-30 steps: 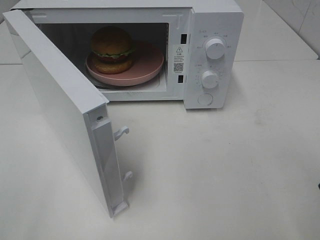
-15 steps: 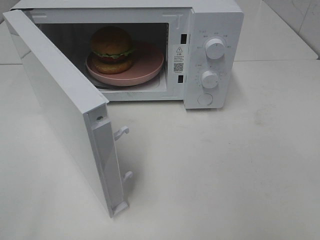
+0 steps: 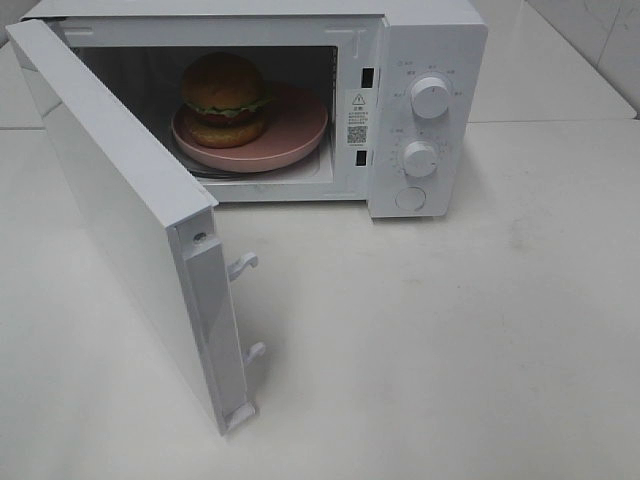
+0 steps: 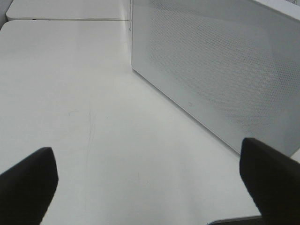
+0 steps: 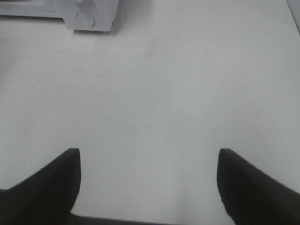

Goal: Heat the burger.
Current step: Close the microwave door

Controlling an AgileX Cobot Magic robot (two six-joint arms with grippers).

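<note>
The burger [image 3: 224,98], with a golden-brown bun and a green lettuce edge, sits on a pink plate [image 3: 295,130] inside the white microwave [image 3: 430,60]. The microwave door [image 3: 130,215] stands swung wide open toward the front left. Neither arm shows in the exterior high view. In the left wrist view my left gripper [image 4: 150,180] is open over bare table, facing the outer perforated face of the door [image 4: 220,70]. In the right wrist view my right gripper [image 5: 149,183] is open over bare table, with the microwave's lower front corner and round button [image 5: 85,18] far ahead.
The microwave's control panel carries two knobs [image 3: 430,97] and a round button [image 3: 410,198]. Two white latch hooks [image 3: 243,265] stick out of the door's edge. The white table [image 3: 450,340] spreads wide in front and to the right of the microwave.
</note>
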